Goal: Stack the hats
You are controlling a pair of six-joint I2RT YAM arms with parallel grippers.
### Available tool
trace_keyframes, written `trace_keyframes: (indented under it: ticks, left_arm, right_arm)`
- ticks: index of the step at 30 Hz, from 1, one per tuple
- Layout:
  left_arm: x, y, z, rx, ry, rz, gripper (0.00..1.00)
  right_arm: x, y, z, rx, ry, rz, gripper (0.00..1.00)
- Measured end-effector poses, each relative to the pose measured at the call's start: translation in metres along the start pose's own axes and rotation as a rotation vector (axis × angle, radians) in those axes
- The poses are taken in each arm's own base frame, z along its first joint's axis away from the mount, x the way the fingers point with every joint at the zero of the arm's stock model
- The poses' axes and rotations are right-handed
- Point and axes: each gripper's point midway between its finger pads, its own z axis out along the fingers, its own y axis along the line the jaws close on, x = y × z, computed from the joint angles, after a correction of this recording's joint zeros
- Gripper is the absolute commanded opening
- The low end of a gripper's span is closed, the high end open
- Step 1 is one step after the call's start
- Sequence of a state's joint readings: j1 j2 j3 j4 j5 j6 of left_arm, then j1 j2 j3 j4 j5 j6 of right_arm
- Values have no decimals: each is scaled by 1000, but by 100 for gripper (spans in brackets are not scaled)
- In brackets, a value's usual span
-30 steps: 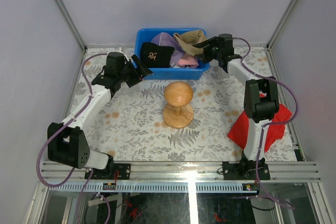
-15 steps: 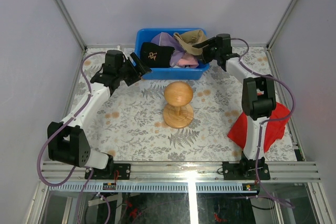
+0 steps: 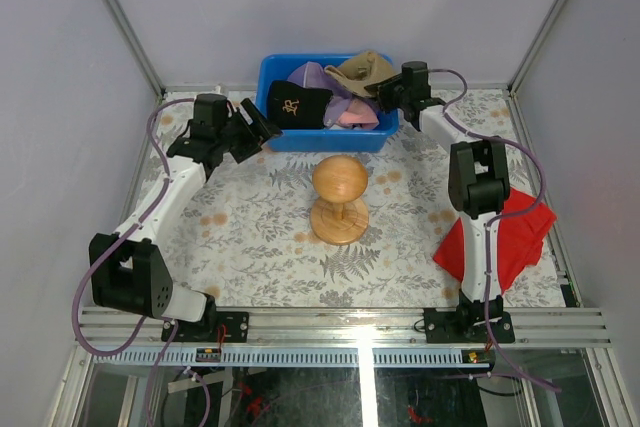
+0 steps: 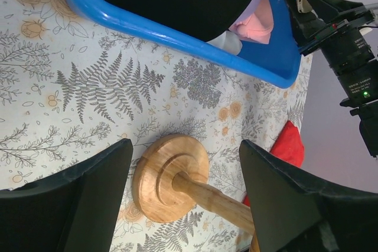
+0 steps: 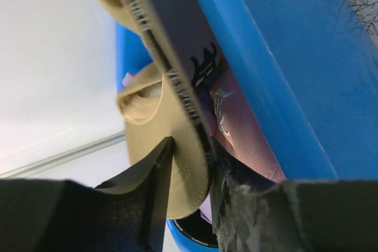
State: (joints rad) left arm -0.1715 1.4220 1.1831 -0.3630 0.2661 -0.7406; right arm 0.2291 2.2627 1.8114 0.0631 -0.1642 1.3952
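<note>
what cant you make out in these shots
- Hat count in the blue bin: top view, the black hat and tan hat cover the rest.
- Wooden stand's dome: left wrist view, cut off by the bottom edge.
- Red cloth's full outline: top view, the right arm crosses it.

Caps [image 3: 322,87] lie in the bin [image 3: 340,140]. The dome [image 3: 340,197] stands before the bin, the cloth [image 3: 505,237] farther front-right. The left gripper [image 3: 258,125] is left of the bin, the right gripper [image 3: 378,95] at its right rim, closing on the rightmost cap [image 3: 365,69].
</note>
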Motion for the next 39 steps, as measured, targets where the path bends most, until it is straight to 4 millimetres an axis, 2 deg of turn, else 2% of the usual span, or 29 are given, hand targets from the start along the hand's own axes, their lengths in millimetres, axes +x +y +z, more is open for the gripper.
trace_keyframes:
  ticks: [2, 5, 8, 11, 13, 16, 19, 21, 23, 26, 30, 34, 37, 39]
  left_arm:
    - [-2, 1, 0, -2, -4, -2, 71]
    - [-3, 3, -1, -5, -7, -4, 66]
    - [-4, 3, -1, -5, -8, -5, 61]
    - [-8, 1, -3, -2, -12, -14, 64]
    - [-17, -8, -8, 17, -20, -25, 66]
    - [-38, -34, -15, 77, -40, -43, 68]
    - [-57, -67, -23, 161, -47, -56, 69]
    - [-67, -89, -30, 216, -50, -62, 69]
    - [-73, -106, -39, 262, -51, -67, 70]
    - [-77, -133, -55, 336, -37, -77, 71]
    - [-68, -167, -73, 422, 13, -103, 73]
    - [-41, -204, -90, 503, 109, -132, 77]
    - [-23, -222, -102, 540, 177, -175, 84]
    - [-21, -229, -112, 558, 192, -205, 85]
  right_arm:
    - [-1, 0, 3, -1, -7, -4, 13]
    - [-1, 11, 3, -31, -12, -15, 0]
    - [-2, 24, 1, -65, -21, -58, 0]
    - [-2, 22, 1, -65, -20, -125, 0]
    - [0, 19, -1, -61, -10, -209, 0]
    - [1, 21, -13, -56, 5, -357, 0]
    - [2, 40, -43, -81, 7, -540, 0]
    - [2, 56, -72, -104, -2, -652, 0]
    - [2, 73, -111, -135, -24, -780, 0]
    - [3, 101, -170, -190, -75, -953, 0]
    - [20, 130, -230, -267, -141, -1179, 0]
    - [54, 134, -266, -306, -151, -1391, 0]
    - [74, 125, -274, -292, -136, -1517, 0]
    - [82, 112, -274, -252, -125, -1591, 0]
